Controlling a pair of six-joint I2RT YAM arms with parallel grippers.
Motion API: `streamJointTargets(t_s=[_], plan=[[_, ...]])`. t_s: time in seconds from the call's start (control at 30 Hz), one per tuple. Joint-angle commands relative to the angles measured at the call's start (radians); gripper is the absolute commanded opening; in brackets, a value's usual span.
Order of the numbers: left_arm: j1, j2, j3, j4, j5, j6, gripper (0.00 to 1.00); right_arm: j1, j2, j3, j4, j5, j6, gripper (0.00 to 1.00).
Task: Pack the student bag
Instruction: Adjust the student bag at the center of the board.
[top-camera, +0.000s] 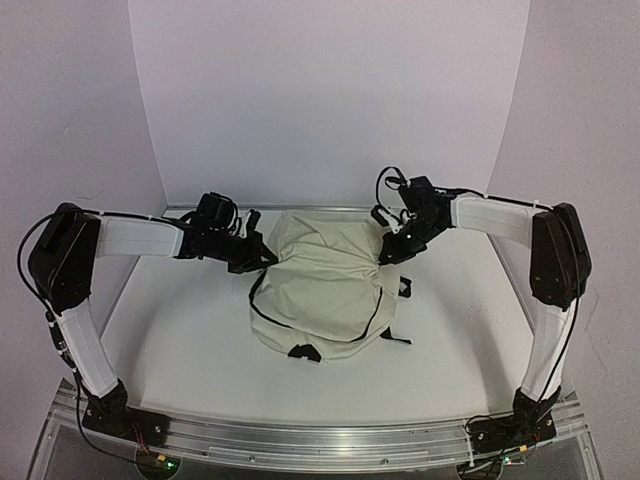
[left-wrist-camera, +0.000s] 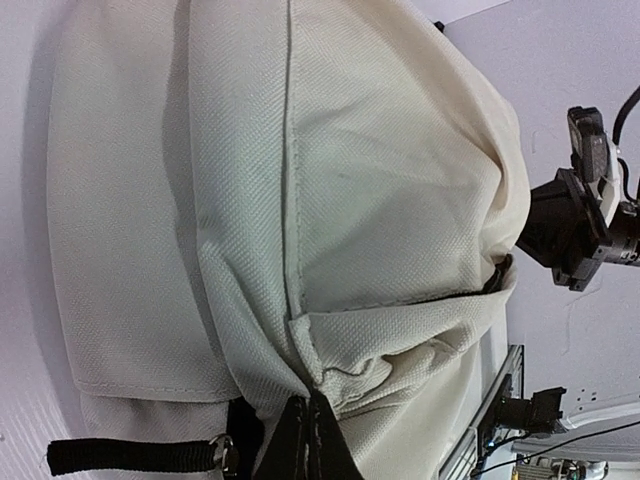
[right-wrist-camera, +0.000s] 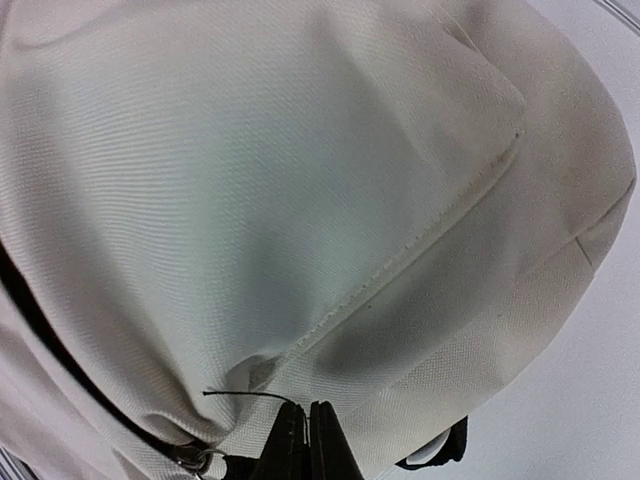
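Note:
The student bag (top-camera: 325, 280), a cream fabric backpack with black zippers and buckles, lies in the middle of the table. My left gripper (top-camera: 262, 258) is shut on a fold of its fabric at the bag's left side; in the left wrist view the fingers (left-wrist-camera: 310, 435) pinch the bunched cloth (left-wrist-camera: 350, 370). My right gripper (top-camera: 392, 250) is shut on the fabric at the bag's right side; in the right wrist view the fingers (right-wrist-camera: 308, 440) pinch cloth below a seam (right-wrist-camera: 400, 260). The bag fills both wrist views.
A black strap with a metal ring (left-wrist-camera: 130, 455) hangs at the lower left of the left wrist view. Black buckles (top-camera: 305, 352) lie at the bag's near edge. White walls enclose the table on three sides.

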Motion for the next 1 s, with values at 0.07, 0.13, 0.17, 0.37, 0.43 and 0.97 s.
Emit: streamJointTargets(t_s=[0.07,0.13,0.17,0.37,0.43,0.97], plan=[[0.0,-0.166,-0.107,-0.081,-0.168,-0.02,0.35,-0.058,-0.027,0.078,-0.088,0.061,0.006,0.35],[0.001,-0.206,-0.094,-0.121,-0.202,-0.004,0.51,-0.063,-0.08,0.065,-0.095,0.013,0.015,0.51],[0.002,-0.215,-0.081,-0.136,-0.211,0.008,0.56,-0.065,-0.1,0.054,-0.097,-0.004,0.021,0.56],[-0.008,-0.146,0.107,-0.241,-0.162,0.106,0.73,-0.068,-0.17,-0.012,-0.093,-0.13,0.077,0.66],[-0.016,-0.085,0.178,-0.282,-0.144,0.141,0.75,-0.068,-0.157,-0.02,-0.094,-0.156,0.092,0.66],[-0.022,0.208,0.21,-0.427,-0.237,0.14,0.43,-0.115,0.021,-0.028,-0.092,-0.109,0.087,0.67]])
